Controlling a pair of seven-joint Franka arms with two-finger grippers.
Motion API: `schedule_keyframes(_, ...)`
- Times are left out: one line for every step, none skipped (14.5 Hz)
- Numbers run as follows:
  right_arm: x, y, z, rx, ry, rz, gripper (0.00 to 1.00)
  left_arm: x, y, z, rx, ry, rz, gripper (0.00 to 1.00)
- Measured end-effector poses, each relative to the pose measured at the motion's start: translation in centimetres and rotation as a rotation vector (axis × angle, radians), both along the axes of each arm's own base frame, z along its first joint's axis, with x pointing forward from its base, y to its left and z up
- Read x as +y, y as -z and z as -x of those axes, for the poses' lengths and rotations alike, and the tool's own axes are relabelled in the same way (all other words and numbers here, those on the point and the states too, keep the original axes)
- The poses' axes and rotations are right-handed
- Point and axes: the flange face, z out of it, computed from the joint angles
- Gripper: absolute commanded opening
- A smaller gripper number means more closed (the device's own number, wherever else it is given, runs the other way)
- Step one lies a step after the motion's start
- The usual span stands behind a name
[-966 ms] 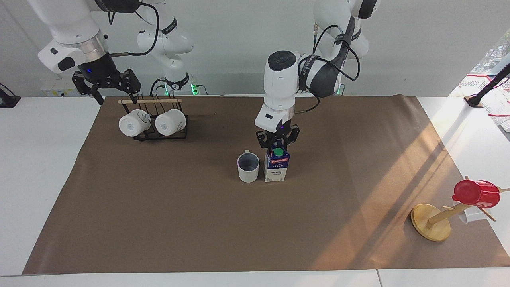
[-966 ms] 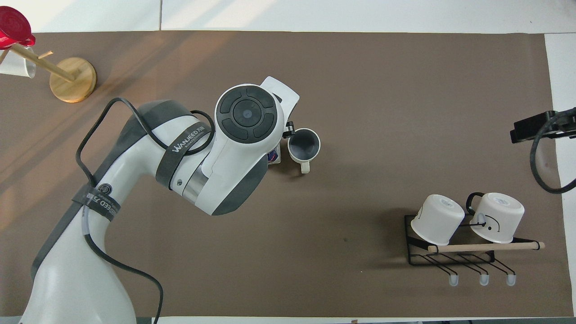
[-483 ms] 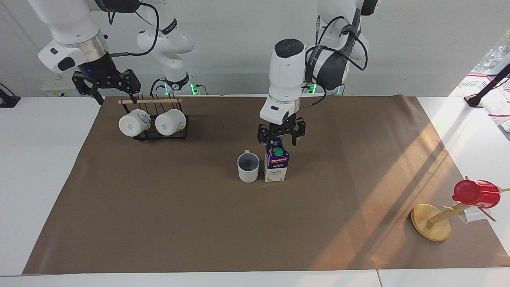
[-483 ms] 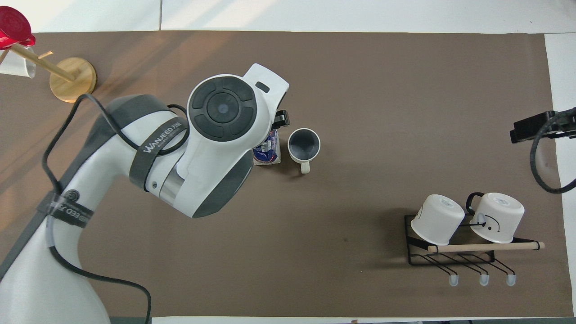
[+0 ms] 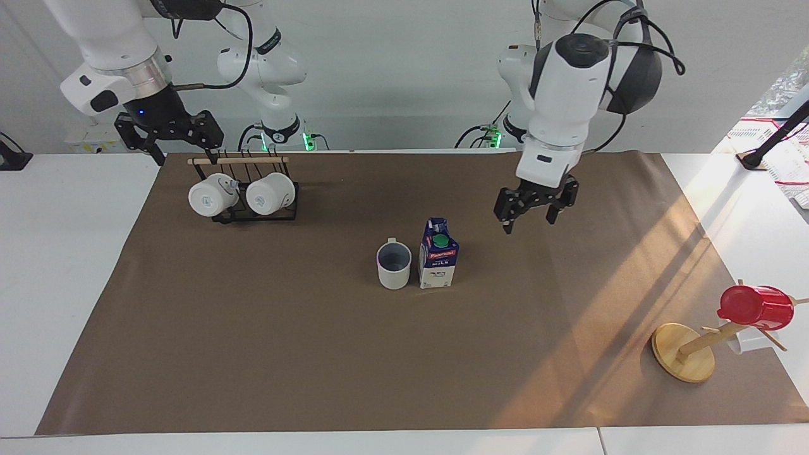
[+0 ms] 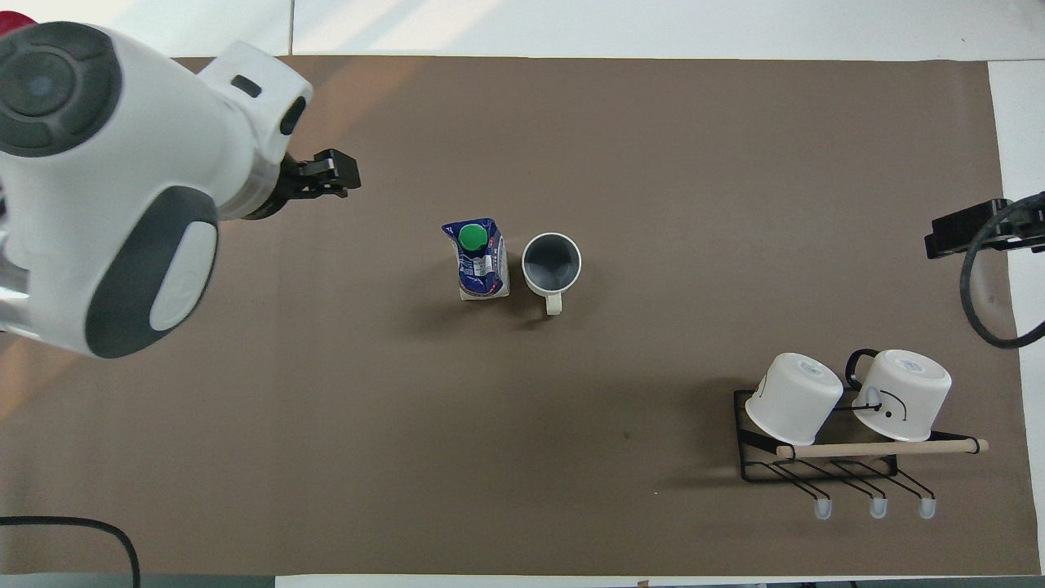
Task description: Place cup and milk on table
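The cup [image 5: 394, 265] stands upright on the brown paper of the table [image 5: 253, 354], with the milk [image 5: 438, 262] upright right beside it toward the left arm's end. Both show in the overhead view, the cup [image 6: 552, 263] and the milk [image 6: 479, 260]. My left gripper [image 5: 528, 222] is open and empty, raised over bare paper toward the left arm's end from the milk; in the overhead view it [image 6: 331, 173] is well apart from the carton. My right gripper [image 5: 183, 153] is open and waits raised by the mug rack.
A black wire rack [image 5: 253, 212] with two white mugs [image 5: 213, 195], one with a black handle, lies near the robots at the right arm's end. A wooden mug tree [image 5: 684, 352] with a red cup [image 5: 755, 307] stands at the left arm's end, farther from the robots.
My left gripper has let go of the milk, risen and swung away toward the left arm's end. The milk and the cup stand where they were. The right arm has not moved.
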Motion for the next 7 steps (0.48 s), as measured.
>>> schedule_keyframes(0.0,0.0,0.0,0.0,0.0,0.0,1.0,2.4,-0.4,-0.1,0.013,0.021,-0.012,1.0)
schedule_keyframes(0.1,0.0,0.0,0.0,-0.001,0.0,1.0,4.7,-0.9,-0.3,0.02,0.039,-0.02,1.0)
schedule_keyframes(0.1,0.0,0.0,0.0,-0.002,0.0,1.0,6.9,-1.1,-0.4,0.027,0.054,-0.026,1.0)
schedule_keyframes(0.1,0.0,0.0,0.0,-0.002,0.0,1.0,8.8,-1.3,-0.4,0.031,0.064,-0.031,1.0)
schedule_keyframes(0.1,0.0,0.0,0.0,-0.002,0.0,1.0,10.6,-1.4,-0.4,0.035,0.072,-0.036,1.0)
schedule_keyframes(0.1,0.0,0.0,0.0,-0.002,0.0,1.0,12.4,-1.5,-0.3,0.041,0.083,-0.039,1.0)
schedule_keyframes(0.1,0.0,0.0,0.0,-0.002,0.0,1.0,14.1,-1.7,-0.2,0.048,0.097,-0.038,1.0)
